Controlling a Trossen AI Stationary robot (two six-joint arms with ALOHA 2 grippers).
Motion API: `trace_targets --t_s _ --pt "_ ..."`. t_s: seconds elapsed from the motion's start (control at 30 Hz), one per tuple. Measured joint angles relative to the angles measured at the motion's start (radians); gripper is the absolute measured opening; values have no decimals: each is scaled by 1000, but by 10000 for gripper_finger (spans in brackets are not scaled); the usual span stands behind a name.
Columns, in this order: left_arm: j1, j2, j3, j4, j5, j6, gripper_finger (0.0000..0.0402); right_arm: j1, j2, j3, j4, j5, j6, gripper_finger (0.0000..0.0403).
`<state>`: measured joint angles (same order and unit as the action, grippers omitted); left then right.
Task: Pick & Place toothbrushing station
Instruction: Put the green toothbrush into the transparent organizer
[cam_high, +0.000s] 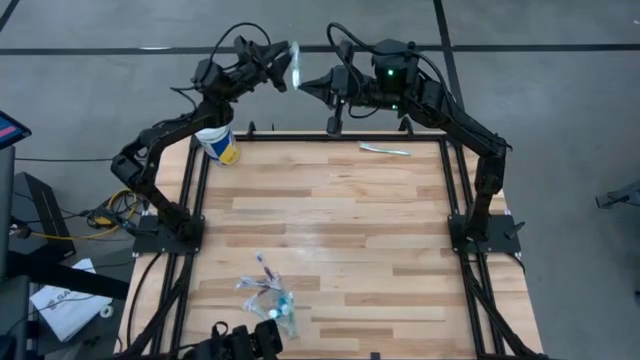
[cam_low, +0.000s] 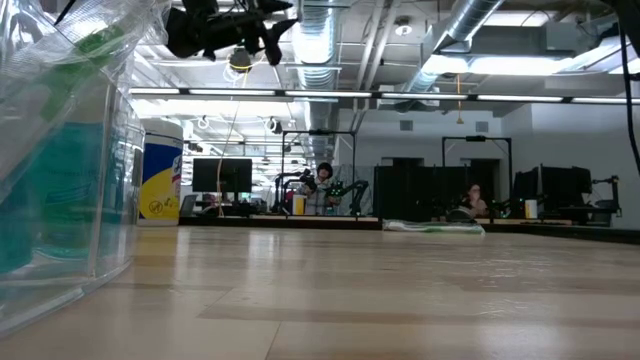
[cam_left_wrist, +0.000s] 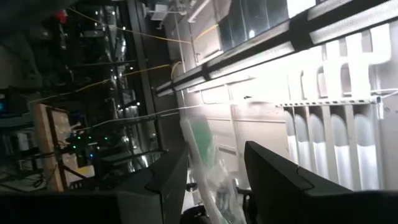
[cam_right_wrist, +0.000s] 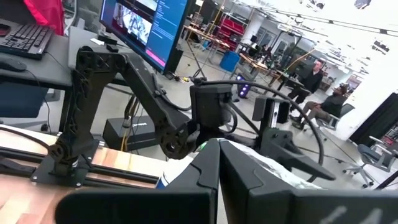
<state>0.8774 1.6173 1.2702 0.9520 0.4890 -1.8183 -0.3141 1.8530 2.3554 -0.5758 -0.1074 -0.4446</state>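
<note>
1. Step in hand: the left claw (cam_high: 279, 62) is raised above the far edge of the table (cam_high: 330, 230), part open around a pale green toothbrush in a clear wrapper (cam_left_wrist: 205, 158). I read this as a handover from the right claw, with the item in the air and not yet placed.
2. The right claw (cam_high: 303, 86) is clenched on the end of the wrapped toothbrush. Its tip points at the wrapped toothbrush, just beside the left claw.
3. The clear holder (cam_low: 70, 200) stands at the table's near edge, well apart from both claws and far below them. Beside it lies a small heap of toothbrushes and tubes (cam_high: 262, 285).
4. Next move, as I judge it: close the left claw on the toothbrush to take it from the right claw. The right claw should let go only once the left claw has closed on it.
5. Also around: another toothbrush (cam_high: 385, 150) lies loose on the table below the right claw, and a white canister with a yellow label (cam_high: 220, 145) sits below the left claw.
6. The canister sits just under the left arm, so a low sweep on the descent could clip it.
</note>
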Motion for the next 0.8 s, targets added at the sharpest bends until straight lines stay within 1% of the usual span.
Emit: trace_targets --t_s 0.2,0.53,0.8 --pt "-19 0 14 -3 0 4 154 0 0 0 5 -3 0 0" --pt "-45 17 14 -2 5 7 154 0 0 0 9 -72 31 0" --pt "-42 18 14 -1 8 12 152 6 0 0 8 -75 37 0"
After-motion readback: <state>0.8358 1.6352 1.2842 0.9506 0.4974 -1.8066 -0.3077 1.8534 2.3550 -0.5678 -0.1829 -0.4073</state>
